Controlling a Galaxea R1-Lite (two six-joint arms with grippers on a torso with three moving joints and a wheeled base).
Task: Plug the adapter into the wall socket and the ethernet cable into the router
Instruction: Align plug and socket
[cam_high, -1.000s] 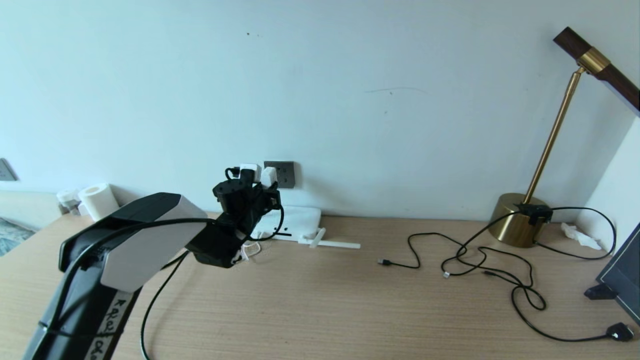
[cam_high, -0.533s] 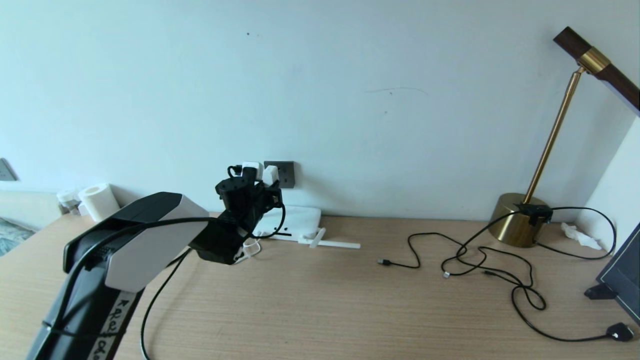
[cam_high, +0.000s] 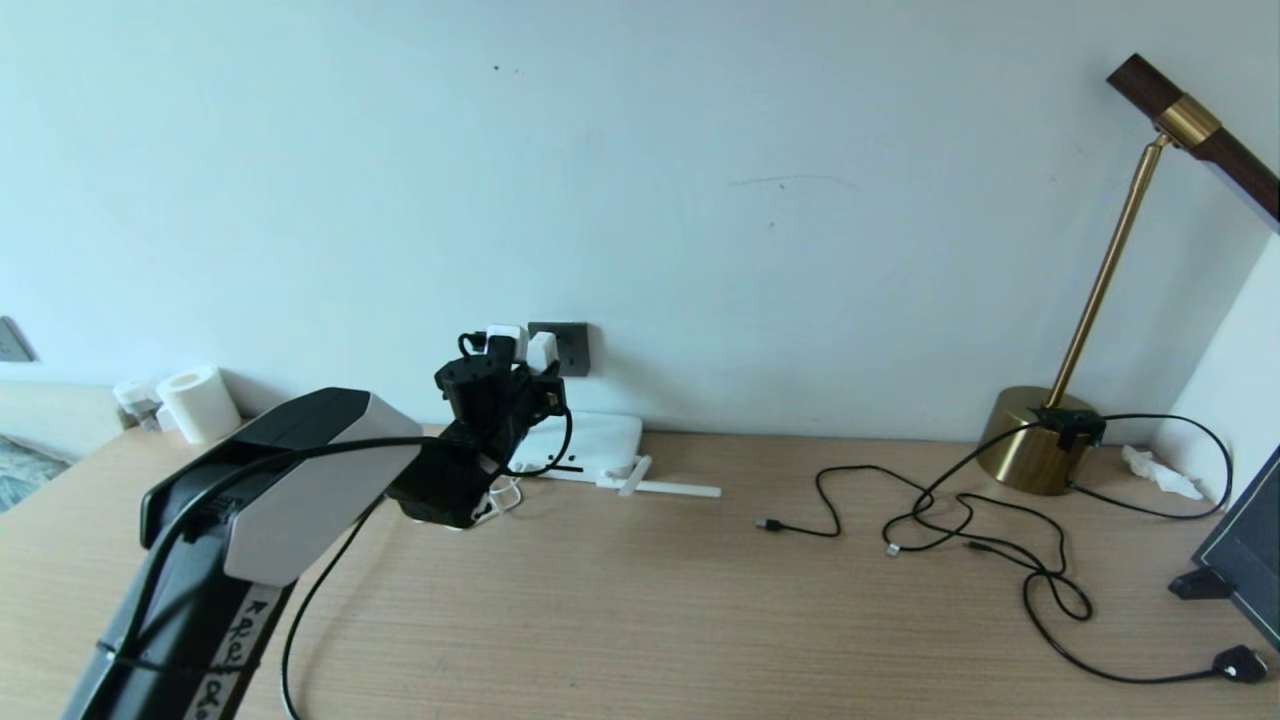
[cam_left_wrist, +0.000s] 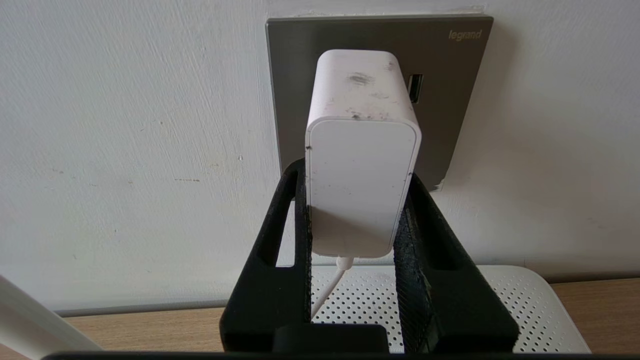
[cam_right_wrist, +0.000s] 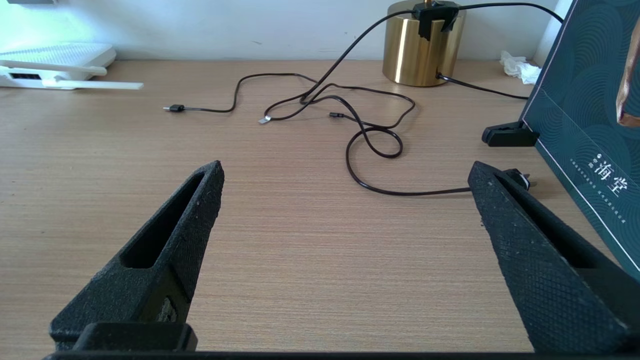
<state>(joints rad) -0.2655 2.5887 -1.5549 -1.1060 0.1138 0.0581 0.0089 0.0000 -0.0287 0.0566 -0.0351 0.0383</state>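
Our right gripper (cam_right_wrist: 345, 250) idles, fingers apart, over the surface's (cam_high: 640, 620) near edge. Left gripper (cam_left_wrist: 357, 210), fingers clamped on the adapter (cam_left_wrist: 361, 150), has edged it closer to the wall socket (cam_left_wrist: 380, 40) above the far edge; seating looks near.

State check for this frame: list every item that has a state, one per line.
adapter: gripped, front end at the socket plate; whether seated, cannot tell
wall socket: adapter covers its middle, side slot free
left gripper: shut on the adapter
right gripper: open, empty, above the desk
router: flat by the wall, an antenna lying on the desk
thin black cords: loose, tips unplugged
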